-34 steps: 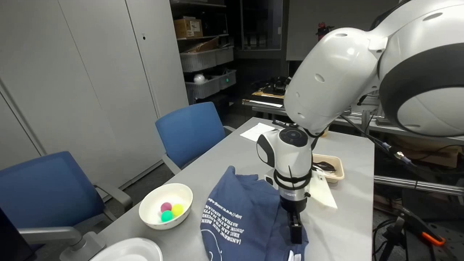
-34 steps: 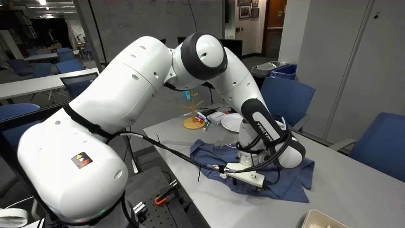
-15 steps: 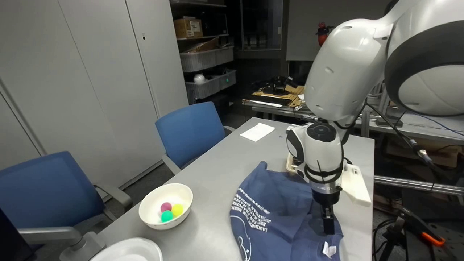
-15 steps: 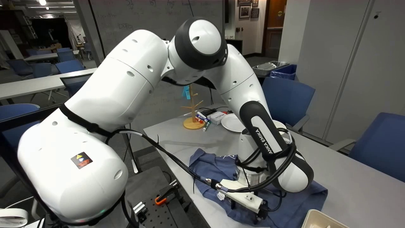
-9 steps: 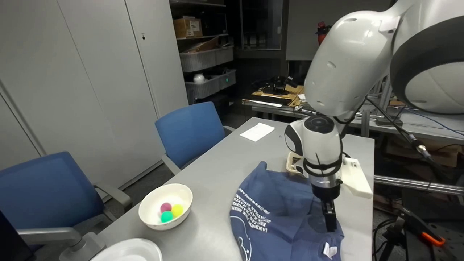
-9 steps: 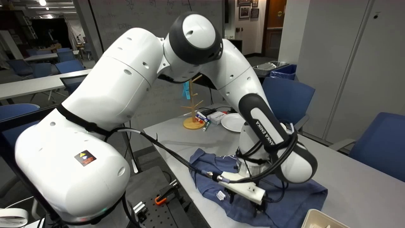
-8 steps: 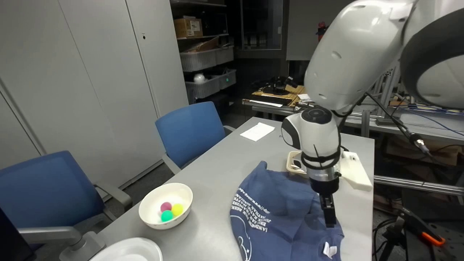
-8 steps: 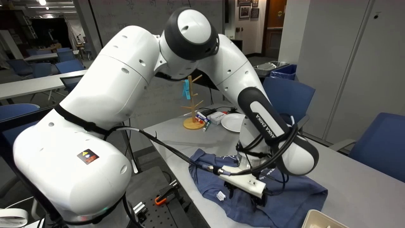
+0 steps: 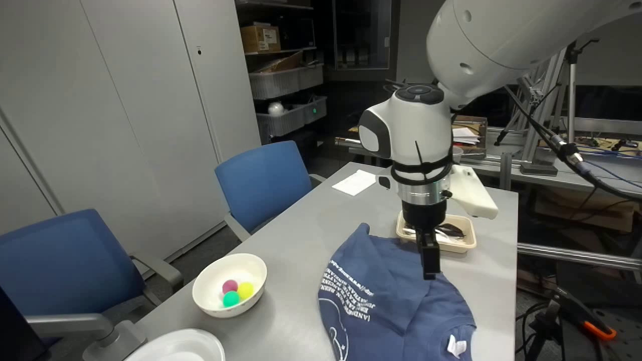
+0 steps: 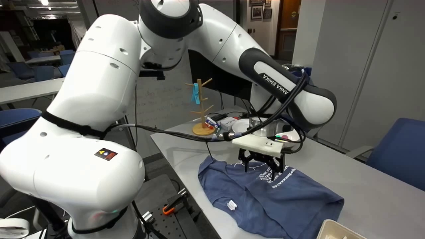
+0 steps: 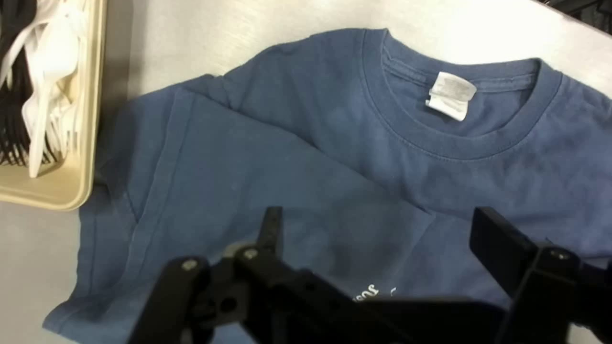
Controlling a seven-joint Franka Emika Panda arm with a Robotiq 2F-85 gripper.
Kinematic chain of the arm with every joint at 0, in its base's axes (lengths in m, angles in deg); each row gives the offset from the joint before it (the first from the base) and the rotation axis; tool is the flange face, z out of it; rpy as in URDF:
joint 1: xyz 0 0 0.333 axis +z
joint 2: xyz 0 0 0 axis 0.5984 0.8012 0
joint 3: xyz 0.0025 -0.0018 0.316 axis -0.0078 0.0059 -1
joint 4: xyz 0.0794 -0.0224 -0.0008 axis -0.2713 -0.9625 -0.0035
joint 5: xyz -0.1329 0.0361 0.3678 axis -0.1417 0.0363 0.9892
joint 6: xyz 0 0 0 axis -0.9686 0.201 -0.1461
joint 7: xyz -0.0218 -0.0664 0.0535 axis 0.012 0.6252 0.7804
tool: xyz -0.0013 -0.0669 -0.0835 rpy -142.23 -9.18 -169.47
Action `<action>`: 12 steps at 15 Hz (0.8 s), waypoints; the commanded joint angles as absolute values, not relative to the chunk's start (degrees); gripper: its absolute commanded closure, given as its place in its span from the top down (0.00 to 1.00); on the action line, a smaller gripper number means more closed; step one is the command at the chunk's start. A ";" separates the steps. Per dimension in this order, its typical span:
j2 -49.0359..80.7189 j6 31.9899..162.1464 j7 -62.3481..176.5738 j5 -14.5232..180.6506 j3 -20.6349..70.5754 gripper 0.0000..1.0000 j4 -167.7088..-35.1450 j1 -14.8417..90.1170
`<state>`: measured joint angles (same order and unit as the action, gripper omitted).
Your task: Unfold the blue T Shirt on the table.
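Blue T-shirt [image 11: 325, 186]: on the grey table [image 9: 281, 321], beneath the gripper [image 10: 259, 175], filling the middle of the wrist view; soft-looking knit, lightly creased, partly doubled over.
Fingers [image 11: 499, 246]: released, wide apart; we count no cloth held.
Folded edge [image 11: 306, 145]: slants from upper left to centre of the wrist view; we place its inner end between the fingers in the frame, nearer the right-hand one.
Collar [image 11: 459, 147]: round, stitched, with a white tag [image 11: 450, 94], upper right of that frame.
Long axis: centre toward lower right in an exterior view, as far as the doubled cloth lets us tell.
Lettering [image 9: 348, 296]: white print, lower centre in an exterior view.
Tray [image 11: 91, 134]: shallow, beige, with plastic cutlery [image 11: 48, 79], upper left of the wrist view; whether it touches the cloth we cannot tell.
Bowl [image 9: 211, 278]: smooth, white, holding coloured balls [image 9: 245, 290].
Next move: we judge a descent, a pinch of the upper layer at the folded edge, a pull away from the collar; both layers may come together.
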<state>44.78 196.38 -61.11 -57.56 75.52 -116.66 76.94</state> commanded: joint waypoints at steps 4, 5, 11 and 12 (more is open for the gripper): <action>44.33 196.01 -62.17 -58.38 74.46 1.00 -115.57 76.02; 44.99 195.03 -61.67 -58.36 74.62 1.00 -115.71 76.71; 47.16 186.03 -60.57 -58.23 70.98 1.00 -117.86 79.89; 47.76 184.73 -60.72 -58.23 70.35 1.00 -118.05 80.60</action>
<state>46.67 188.11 -60.78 -57.57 71.53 -117.21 78.32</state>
